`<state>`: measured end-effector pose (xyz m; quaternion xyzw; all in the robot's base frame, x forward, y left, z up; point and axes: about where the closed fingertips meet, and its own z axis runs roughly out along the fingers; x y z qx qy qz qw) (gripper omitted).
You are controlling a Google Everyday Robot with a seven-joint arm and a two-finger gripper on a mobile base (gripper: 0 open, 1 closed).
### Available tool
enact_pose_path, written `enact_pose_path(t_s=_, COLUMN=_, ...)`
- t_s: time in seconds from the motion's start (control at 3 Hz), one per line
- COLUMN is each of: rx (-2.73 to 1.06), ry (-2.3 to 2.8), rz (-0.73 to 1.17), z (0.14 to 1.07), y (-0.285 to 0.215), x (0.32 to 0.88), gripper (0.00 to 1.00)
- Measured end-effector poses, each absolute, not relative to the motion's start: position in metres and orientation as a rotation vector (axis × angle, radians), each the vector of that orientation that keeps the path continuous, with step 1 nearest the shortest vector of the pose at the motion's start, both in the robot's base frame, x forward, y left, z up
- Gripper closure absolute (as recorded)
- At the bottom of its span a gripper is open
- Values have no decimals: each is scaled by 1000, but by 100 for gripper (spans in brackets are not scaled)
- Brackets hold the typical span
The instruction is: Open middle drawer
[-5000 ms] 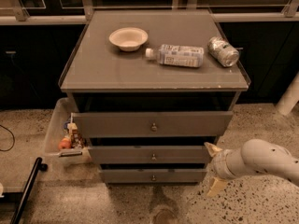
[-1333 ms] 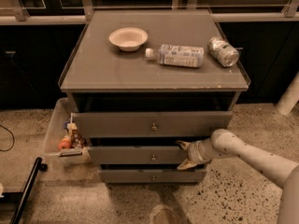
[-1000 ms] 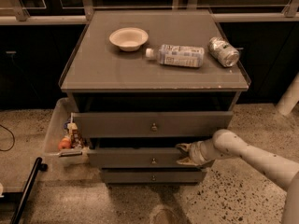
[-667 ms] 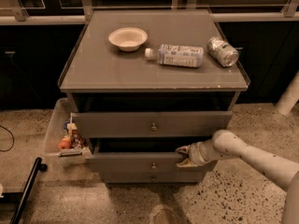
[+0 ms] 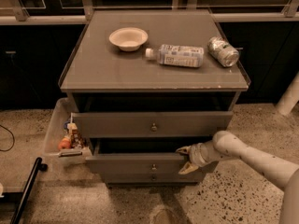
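Pincer (image 5: 186, 158) closing on the middle drawer (image 5: 140, 162) front's right end; best drawn straight outward, level, avoiding skew against the cabinet (image 5: 154, 120).

End effector (image 5: 183, 158) is closing on the right end of the middle drawer (image 5: 140, 162) front, which sticks out past the bottom one. Up top: a paper bowl (image 5: 128, 38), a plastic bottle (image 5: 176, 55) lying flat, and a crushed can (image 5: 223, 51).
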<state>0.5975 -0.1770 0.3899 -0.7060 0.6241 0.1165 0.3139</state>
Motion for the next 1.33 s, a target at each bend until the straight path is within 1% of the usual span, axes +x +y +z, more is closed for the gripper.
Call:
enact_pose_path(t_s=0.33, rx=-1859, ry=1685, rz=339, z=385, y=-184, x=575, gripper=65)
enact_pose_path(t_s=0.67, rx=-1859, ry=1685, rz=339, z=389, y=-183, x=574, gripper=89)
enact_pose_path(t_s=1.0, rx=-1859, ry=1688, rz=339, z=389, y=-183, x=570, gripper=100)
enact_pose_path(t_s=1.33, rx=-1859, ry=1688, rz=339, z=389, y=-183, x=571, gripper=81)
